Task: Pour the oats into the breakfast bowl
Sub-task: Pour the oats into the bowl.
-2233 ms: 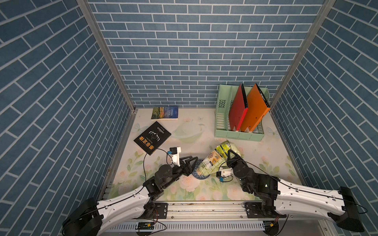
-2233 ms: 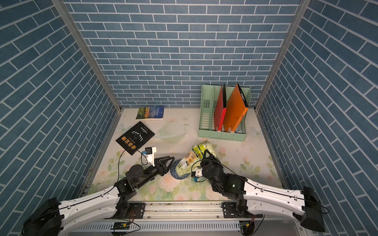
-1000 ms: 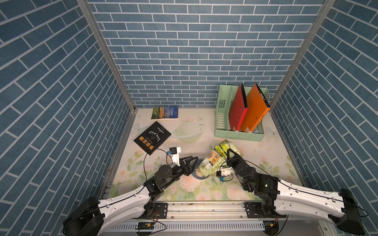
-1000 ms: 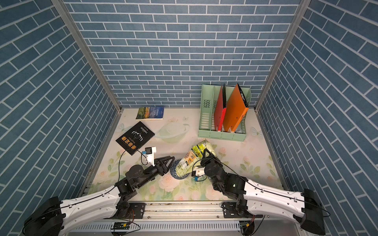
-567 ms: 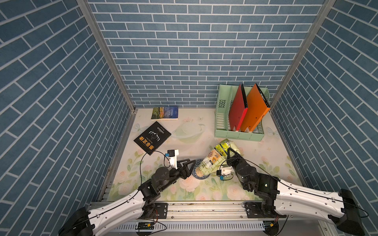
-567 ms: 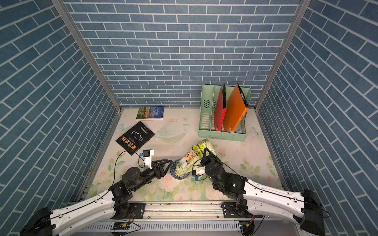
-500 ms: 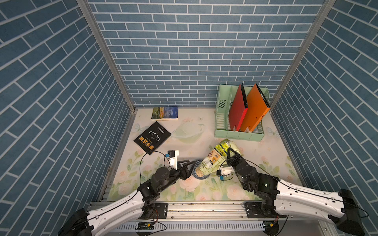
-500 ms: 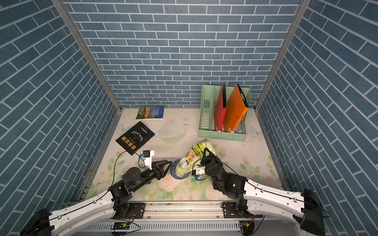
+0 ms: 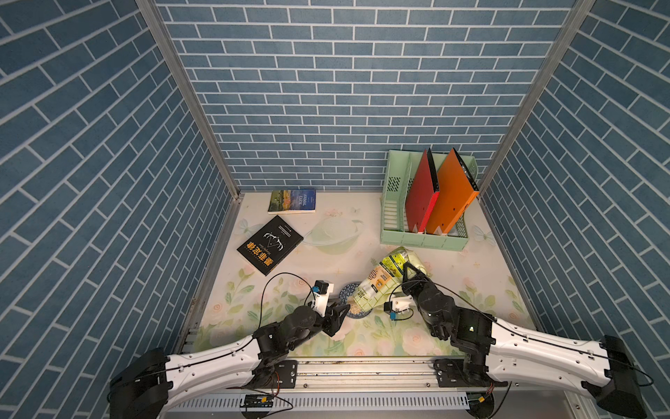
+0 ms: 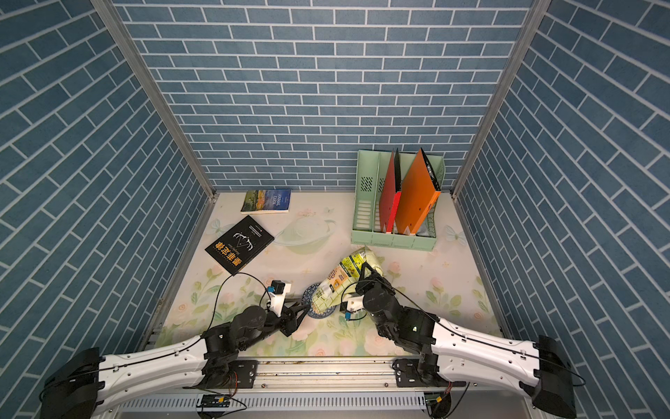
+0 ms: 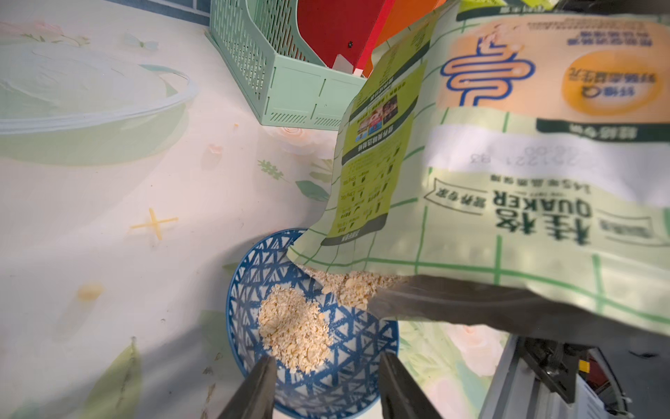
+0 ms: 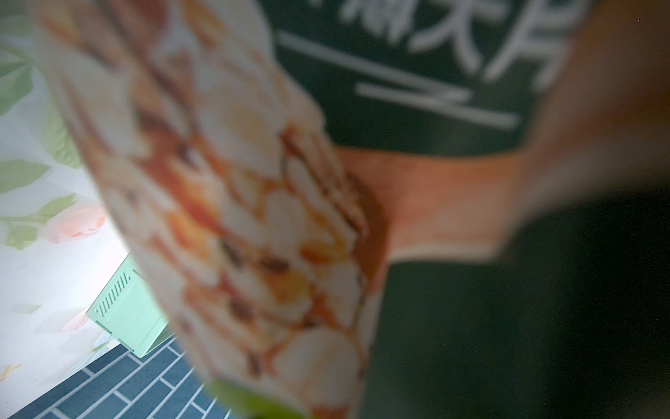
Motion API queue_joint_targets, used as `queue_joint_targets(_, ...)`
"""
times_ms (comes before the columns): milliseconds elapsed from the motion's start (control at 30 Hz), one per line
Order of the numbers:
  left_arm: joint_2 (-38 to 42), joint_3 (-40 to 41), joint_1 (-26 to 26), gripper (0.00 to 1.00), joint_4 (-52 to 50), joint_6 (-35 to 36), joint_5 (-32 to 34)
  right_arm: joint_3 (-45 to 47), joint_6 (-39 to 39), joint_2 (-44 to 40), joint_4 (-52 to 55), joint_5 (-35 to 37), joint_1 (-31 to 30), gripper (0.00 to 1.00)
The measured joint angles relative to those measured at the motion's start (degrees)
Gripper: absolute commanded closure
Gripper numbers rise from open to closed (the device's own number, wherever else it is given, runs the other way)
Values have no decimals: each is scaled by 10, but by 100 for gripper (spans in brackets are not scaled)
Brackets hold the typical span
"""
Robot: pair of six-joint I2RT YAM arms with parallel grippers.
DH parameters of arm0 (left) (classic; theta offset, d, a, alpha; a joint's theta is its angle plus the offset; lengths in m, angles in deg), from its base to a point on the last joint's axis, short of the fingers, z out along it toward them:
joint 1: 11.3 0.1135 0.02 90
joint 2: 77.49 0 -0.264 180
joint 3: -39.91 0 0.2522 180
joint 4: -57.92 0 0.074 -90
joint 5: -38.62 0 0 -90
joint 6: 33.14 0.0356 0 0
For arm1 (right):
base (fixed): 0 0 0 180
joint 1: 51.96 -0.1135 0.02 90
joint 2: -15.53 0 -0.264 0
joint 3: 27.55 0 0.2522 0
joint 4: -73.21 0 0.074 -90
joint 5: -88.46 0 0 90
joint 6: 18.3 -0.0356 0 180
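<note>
Oats (image 11: 295, 326) lie heaped in the blue-and-white breakfast bowl (image 11: 348, 366) on the worktop (image 9: 326, 261), with more at the mouth of the tilted pale-green bag (image 11: 507, 181) printed "QUAKER". The right pincer (image 9: 409, 276) is clamped on the bag; the left pincer (image 11: 326, 359) stands apart at the bowl's near edge. A book (image 9: 292, 200) by the back wall reads "ANIMAL FARM".

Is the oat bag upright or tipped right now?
Tipped: the oat bag slants mouth-down over the breakfast bowl, with oats at its mouth and a pile in the bowl.
</note>
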Motion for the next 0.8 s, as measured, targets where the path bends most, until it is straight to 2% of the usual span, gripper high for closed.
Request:
queue_joint_targets(167, 15, 0, -4, 49, 49, 34, 29, 0, 0, 2, 3, 0, 0, 100)
queue_joint_targets(400, -1, 0, -9, 52, 110, 63, 22, -1, 0, 9, 4, 2, 0, 100)
queue_joint_targets(567, -17, 0, -16, 53, 113, 73, 12, -7, 0, 13, 5, 2, 0, 100)
queue_joint_targets(800, -2, 0, -17, 55, 109, 76, 25, -11, 0, 20, 5, 3, -2, 100)
